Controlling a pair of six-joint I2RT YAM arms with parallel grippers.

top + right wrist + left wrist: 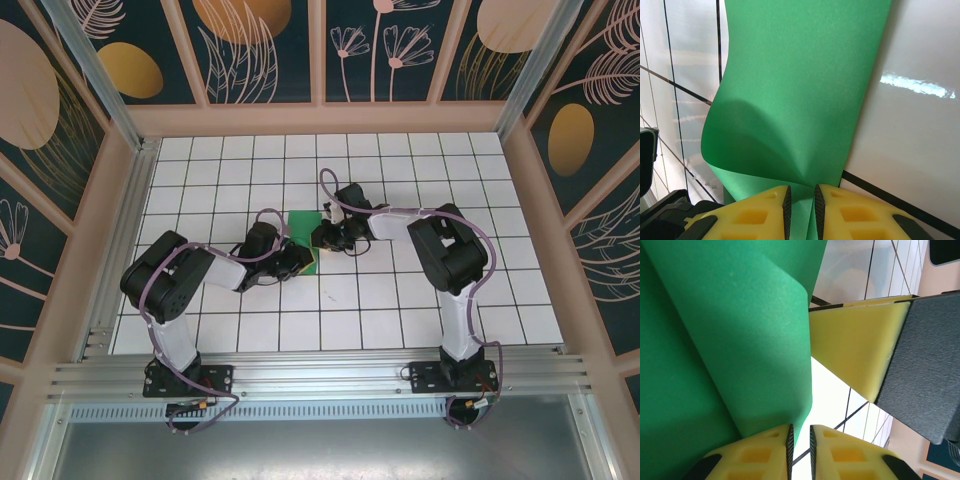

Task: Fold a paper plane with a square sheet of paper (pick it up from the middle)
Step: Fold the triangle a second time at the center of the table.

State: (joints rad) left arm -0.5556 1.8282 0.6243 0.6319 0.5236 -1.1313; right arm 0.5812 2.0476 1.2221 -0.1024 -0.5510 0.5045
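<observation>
White tiled table (400, 310), green paper (298, 220), floral walls (265, 70), perhaps wood-framed

Black-and-white left arm (170, 300), matching right arm (455, 300), purple cables (322, 183), yellow fingers (755, 215) (square hollows, black inner pads)
</observation>
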